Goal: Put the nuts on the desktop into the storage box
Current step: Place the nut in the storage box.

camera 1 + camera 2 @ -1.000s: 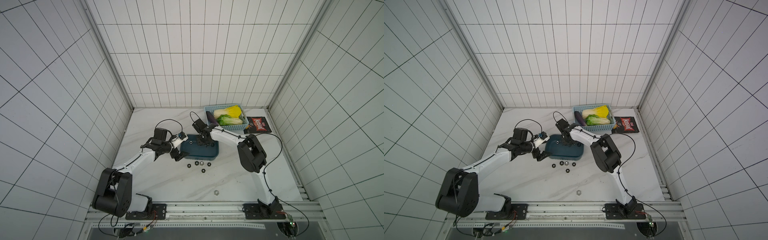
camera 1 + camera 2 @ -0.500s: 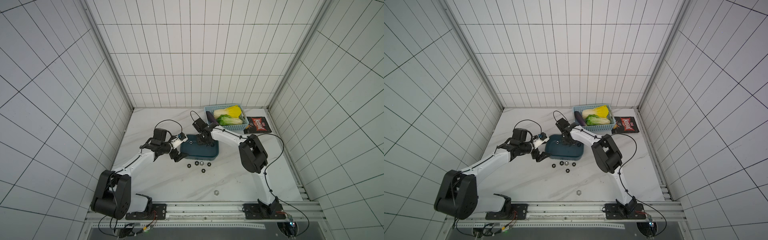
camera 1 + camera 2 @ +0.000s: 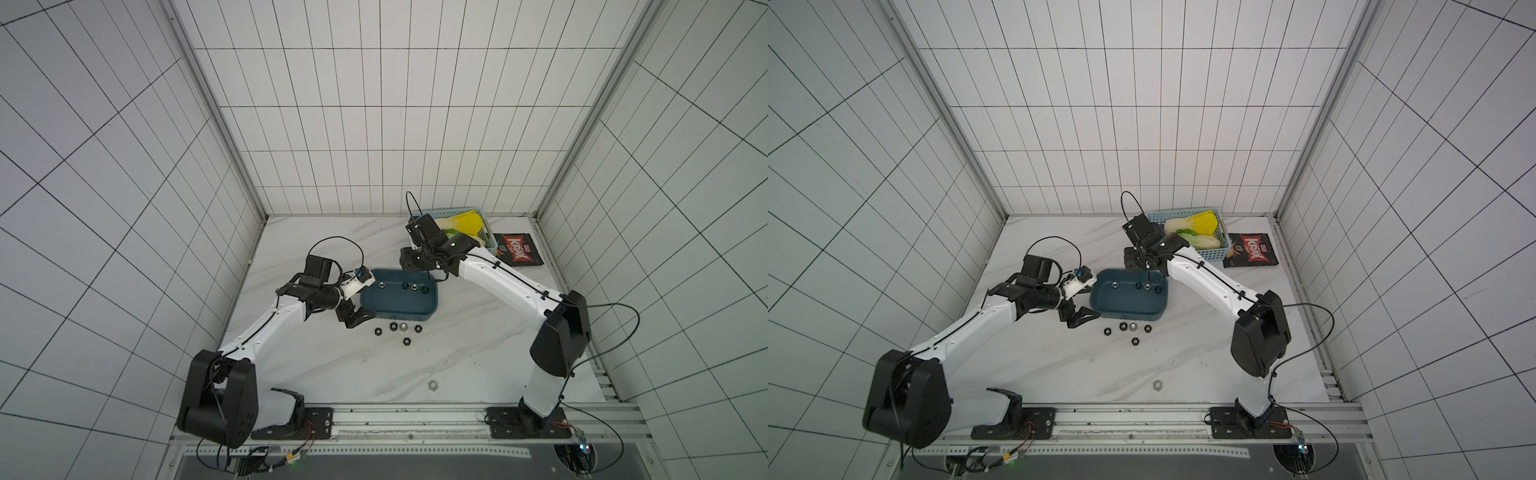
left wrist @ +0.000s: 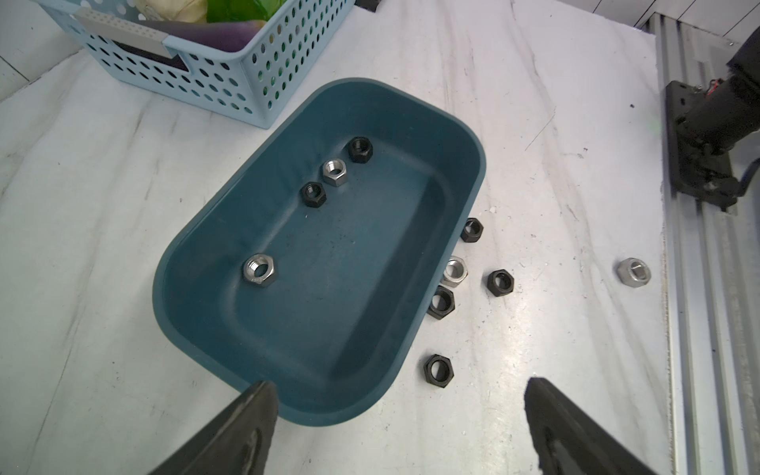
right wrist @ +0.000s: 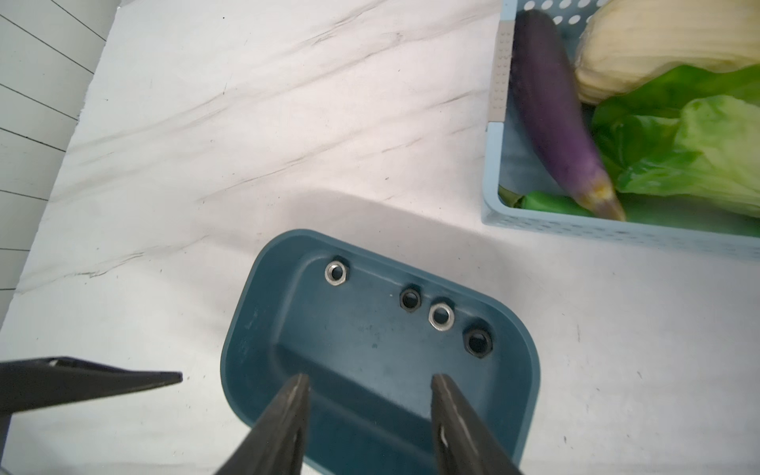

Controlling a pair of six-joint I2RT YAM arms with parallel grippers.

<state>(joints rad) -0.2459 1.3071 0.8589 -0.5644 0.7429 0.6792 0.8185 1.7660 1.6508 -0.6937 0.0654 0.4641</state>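
Note:
The dark teal storage box (image 3: 399, 309) (image 3: 1128, 309) sits mid-desktop with several nuts, black and silver, along its far wall (image 4: 334, 172) (image 5: 441, 316). More nuts lie on the white marble desktop (image 3: 332, 374) just in front of the box (image 3: 402, 327) (image 4: 500, 282), and one silver nut (image 3: 432, 385) (image 4: 633, 271) lies near the front rail. My left gripper (image 3: 357, 324) (image 4: 399, 388) hangs open at the box's near-left corner, a black nut (image 4: 439, 369) just ahead of it. My right gripper (image 3: 415, 270) (image 5: 370, 376) is open and empty above the box.
A light blue perforated basket (image 3: 1212, 254) (image 4: 205, 82) (image 5: 617, 236) with an eggplant, cabbage and greens stands behind the box at the back right. A black and red snack packet (image 3: 517, 255) lies beside it. A metal rail (image 3: 415, 415) runs along the front edge.
The right gripper's jaws have spread apart above the box and it has risen well up. The left arm has stayed put.

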